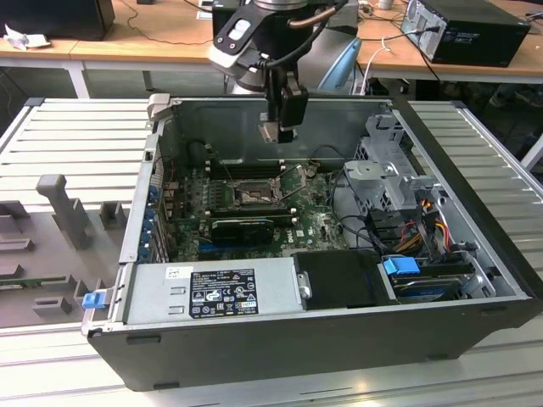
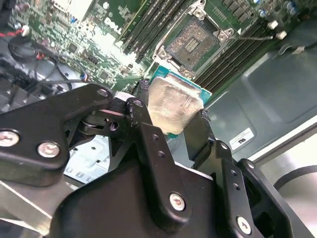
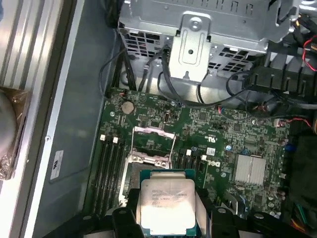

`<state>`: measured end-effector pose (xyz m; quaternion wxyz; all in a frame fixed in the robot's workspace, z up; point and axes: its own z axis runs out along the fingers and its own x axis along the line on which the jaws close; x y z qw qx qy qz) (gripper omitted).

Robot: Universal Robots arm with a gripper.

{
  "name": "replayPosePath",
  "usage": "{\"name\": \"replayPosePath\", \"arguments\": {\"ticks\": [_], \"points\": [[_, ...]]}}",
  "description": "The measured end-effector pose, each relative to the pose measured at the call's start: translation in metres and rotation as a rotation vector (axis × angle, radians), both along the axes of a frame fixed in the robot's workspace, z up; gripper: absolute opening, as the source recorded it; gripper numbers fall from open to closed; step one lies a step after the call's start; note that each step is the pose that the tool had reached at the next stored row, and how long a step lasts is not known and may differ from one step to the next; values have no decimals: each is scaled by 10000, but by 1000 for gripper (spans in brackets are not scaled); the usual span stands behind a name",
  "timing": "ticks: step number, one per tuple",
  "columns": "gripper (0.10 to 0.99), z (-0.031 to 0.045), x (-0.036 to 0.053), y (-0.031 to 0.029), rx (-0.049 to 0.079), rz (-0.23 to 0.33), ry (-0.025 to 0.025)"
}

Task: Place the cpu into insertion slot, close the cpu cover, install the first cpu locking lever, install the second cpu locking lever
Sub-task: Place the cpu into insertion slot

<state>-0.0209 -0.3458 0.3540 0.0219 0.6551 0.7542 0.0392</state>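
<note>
While the hand (image 1: 278, 129) hangs over the open computer case (image 1: 297, 348), its two black fingers (image 2: 197, 130) are closed on opposite edges of the chip (image 2: 173, 105), whose pale metal face shows in both wrist views. The chip is in the air, above the green board (image 3: 223, 134) and clear of it, near the socket (image 2: 192, 43) but not down in it. The socket lies bare, its dark centre uncovered inside the silvery rim. In the first wrist view the cover frame (image 3: 154, 130) appears tipped up on its hinge, with green board showing through its window. By my reading the job is at its first step: the chip is gripped and over the case, but not yet seated. The cover is not closed. I cannot make out the two locking levers clearly enough to place them, though with the cover up neither can be fastened. All four steps are left.
</note>
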Motion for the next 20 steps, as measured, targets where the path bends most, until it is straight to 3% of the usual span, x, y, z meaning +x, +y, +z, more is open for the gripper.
{"name": "replayPosePath", "arguments": {"ticks": [4,14,16,20], "points": [[525,-15,0,0,0,-1046,0],[525,-44,0,0,1,-2928,0],[525,-54,0,0,-1,-3208,1],[525,-97,0,0,-1,-3232,0]]}}
